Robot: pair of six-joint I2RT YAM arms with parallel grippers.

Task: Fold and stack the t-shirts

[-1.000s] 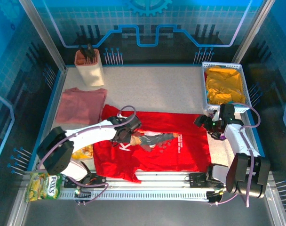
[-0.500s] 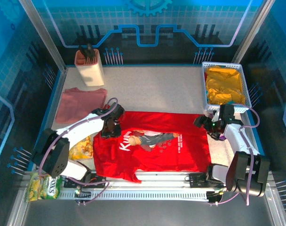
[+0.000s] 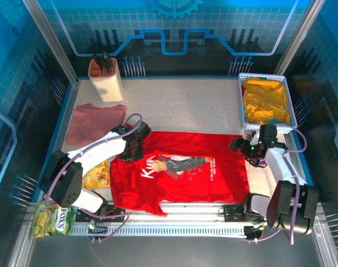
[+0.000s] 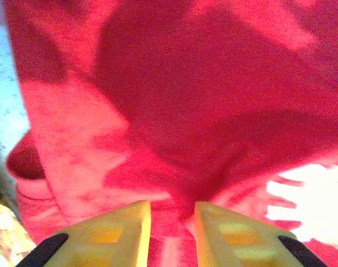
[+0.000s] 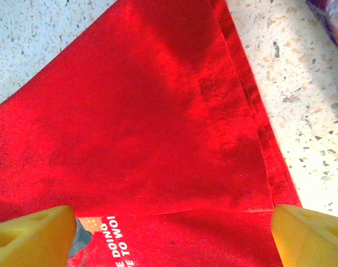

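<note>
Red t-shirt [image 3: 180,169] flat at the near edge of the tabletop [image 3: 185,105]; pink t-shirt [image 3: 95,123] at left edge.
Left gripper [image 3: 131,151] jaws narrowly apart over red cloth at its left side; right gripper [image 3: 244,146] jaws wide apart above its far-right corner.

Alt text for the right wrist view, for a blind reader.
A bright red cloth t-shirt lies flat on a pale speckled table, its hemmed edge running diagonally. The right gripper is open over it, yellow fingers wide apart, white lettering by one of them.
</note>
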